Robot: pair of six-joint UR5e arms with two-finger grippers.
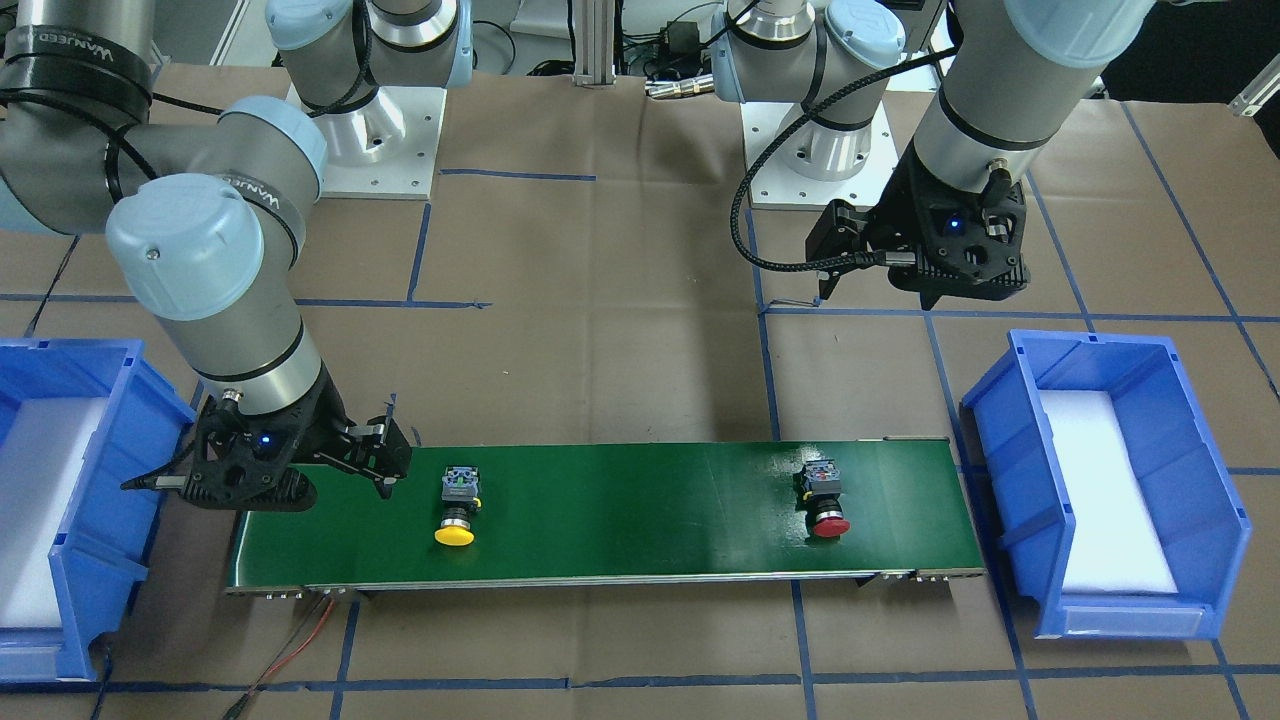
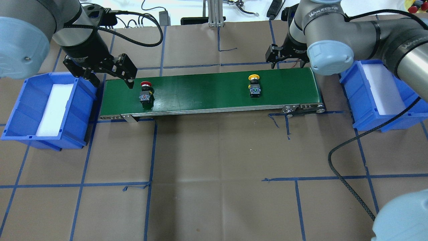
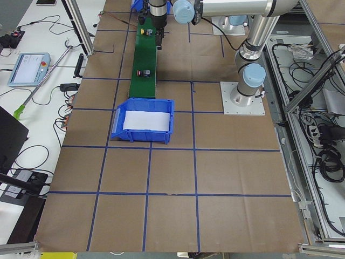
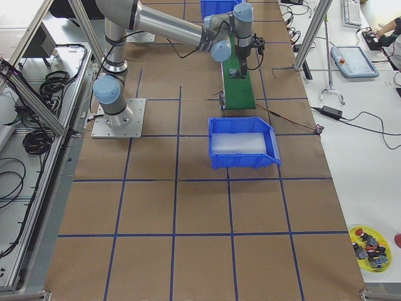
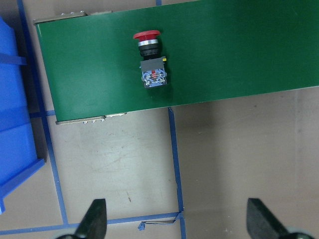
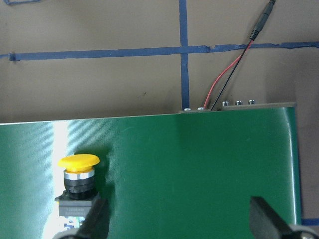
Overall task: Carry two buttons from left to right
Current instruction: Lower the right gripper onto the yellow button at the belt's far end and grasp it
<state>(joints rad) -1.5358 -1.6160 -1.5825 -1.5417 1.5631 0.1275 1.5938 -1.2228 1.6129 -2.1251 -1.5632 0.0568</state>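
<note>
The red button (image 5: 149, 62) lies near the left end of the surface (image 5: 249, 50), the yellow button (image 6: 77, 184) near its right. Left fingers (image 5: 94, 221) and right fingers (image 6: 264, 219) gape wide, empty. The buttons look light, rigid and slick-capped; best pinched across the block body.

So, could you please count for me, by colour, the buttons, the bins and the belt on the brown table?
Red: 1, the red button
Yellow: 1, the yellow button
Blue: 2, the left bin and the right bin
Green: 1, the belt
Total: 5
</note>
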